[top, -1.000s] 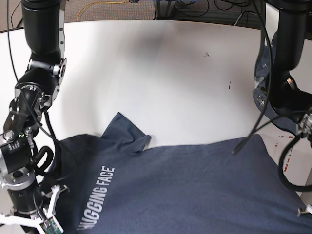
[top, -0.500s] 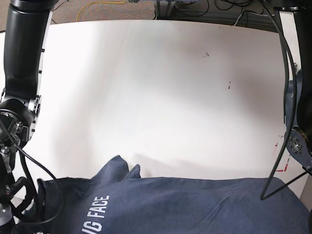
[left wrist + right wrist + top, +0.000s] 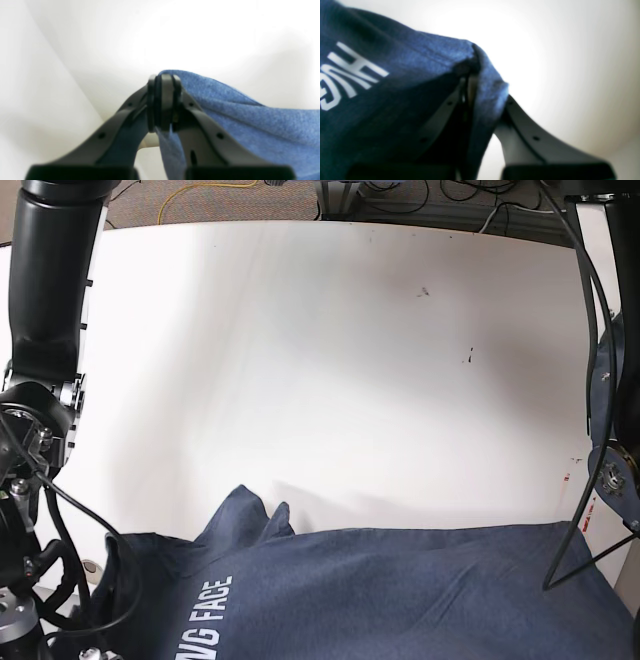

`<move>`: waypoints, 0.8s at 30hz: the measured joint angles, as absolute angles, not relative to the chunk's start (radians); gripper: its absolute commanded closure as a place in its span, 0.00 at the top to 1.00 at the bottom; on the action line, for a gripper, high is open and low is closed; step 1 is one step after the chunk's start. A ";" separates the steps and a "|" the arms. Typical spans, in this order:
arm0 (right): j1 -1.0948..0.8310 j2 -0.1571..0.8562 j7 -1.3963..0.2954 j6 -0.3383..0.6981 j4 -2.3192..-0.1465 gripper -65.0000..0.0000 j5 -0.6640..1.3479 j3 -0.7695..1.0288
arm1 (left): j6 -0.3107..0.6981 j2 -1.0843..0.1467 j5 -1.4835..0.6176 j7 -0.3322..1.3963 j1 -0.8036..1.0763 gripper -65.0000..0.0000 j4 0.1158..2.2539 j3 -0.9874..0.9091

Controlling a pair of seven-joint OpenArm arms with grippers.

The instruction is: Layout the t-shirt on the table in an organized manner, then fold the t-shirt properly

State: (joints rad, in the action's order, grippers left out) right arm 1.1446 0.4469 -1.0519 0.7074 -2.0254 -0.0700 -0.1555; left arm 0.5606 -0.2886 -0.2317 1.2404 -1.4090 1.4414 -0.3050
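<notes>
- Step in hand, as judged from the current views: the layout phase. The t-shirt [image 3: 400,595] is held at two points along its edge and hangs or drapes at the near edge of the table [image 3: 330,370]; folding has not begun.
- Left gripper [image 3: 163,105]: jaws closed on a blue fold of the t-shirt, which passes between the pads and trails off to one side in the left wrist view.
- Right gripper [image 3: 470,75]: jaws closed on the t-shirt, with fabric passing between the fingers; white lettering [image 3: 347,72] shows on the cloth beside the grip.
- T-shirt location relative to the table: it covers only the near strip, and a folded sleeve [image 3: 250,515] pokes toward the table centre.
- Table beyond the t-shirt: bare white surface with a few dark specks [image 3: 424,291], and a small red mark [image 3: 572,470] near its side edge.
- Next move, as a judgement: carry both grips away from the near edge over the table, keeping the cloth taut between them, then lower it flat before release.
- Count: one t-shirt, one table, two grippers, one visible sleeve.
</notes>
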 measured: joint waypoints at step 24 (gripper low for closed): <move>0.311 0.254 -1.067 0.713 -2.020 0.00 -0.056 0.352 | 0.562 -0.199 -0.345 1.402 -0.507 0.00 1.962 -0.460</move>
